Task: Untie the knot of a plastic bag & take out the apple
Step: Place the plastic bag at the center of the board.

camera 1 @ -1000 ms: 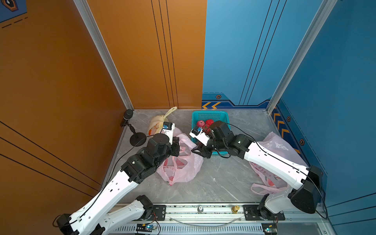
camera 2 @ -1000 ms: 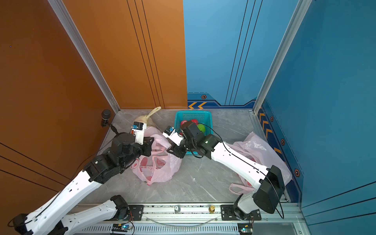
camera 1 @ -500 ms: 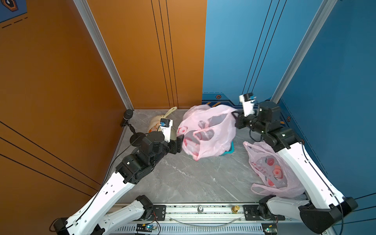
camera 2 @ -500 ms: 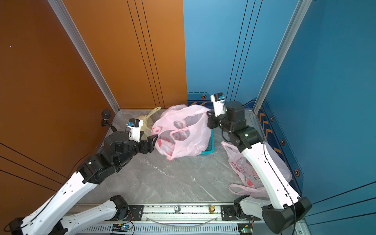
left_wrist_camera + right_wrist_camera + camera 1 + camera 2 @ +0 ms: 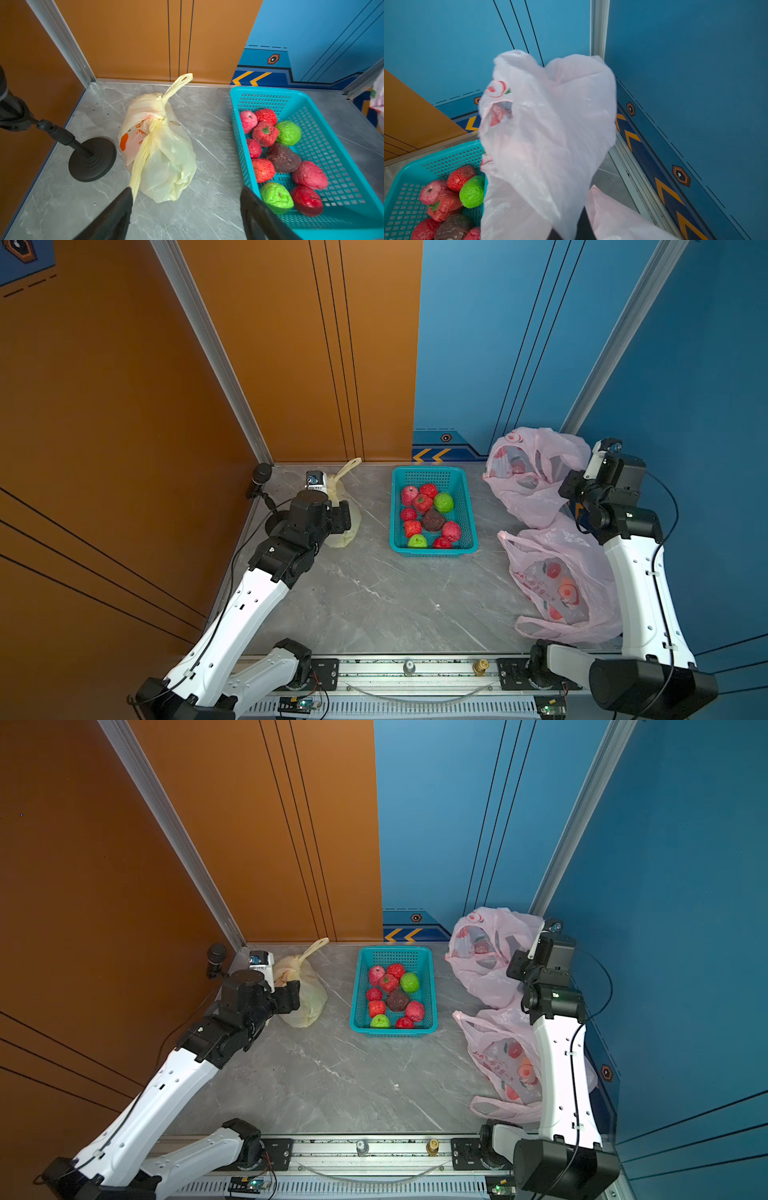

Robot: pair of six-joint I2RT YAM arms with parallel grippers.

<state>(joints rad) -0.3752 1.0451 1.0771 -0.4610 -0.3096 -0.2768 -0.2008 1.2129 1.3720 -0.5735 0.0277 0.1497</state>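
Observation:
A yellow plastic bag (image 5: 164, 158) lies at the back left of the table, its knot (image 5: 159, 119) tied and one handle loop sticking up. What it holds does not show. My left gripper (image 5: 186, 189) stands open just short of this bag (image 5: 305, 990), with nothing between the fingers. At the back right my right gripper (image 5: 569, 489) is shut on a limp pink plastic bag (image 5: 528, 472) held up off the table. That pink bag (image 5: 550, 135) hides the jaws in the right wrist view. Several red and green apples (image 5: 423, 502) lie in the teal basket (image 5: 432, 549).
Another pink bag (image 5: 561, 580) lies crumpled at the right edge beside the right arm, under the held one. A black microphone stand (image 5: 91, 160) sits in the back left corner next to the yellow bag. The basket (image 5: 392, 1031) sits mid-back. Walls close the back and sides.
Both grippers were at the pink bag mid-table. The left let go, opened and drew back left to the yellow bag. The right shut on the pink bag and swung it to the back right.

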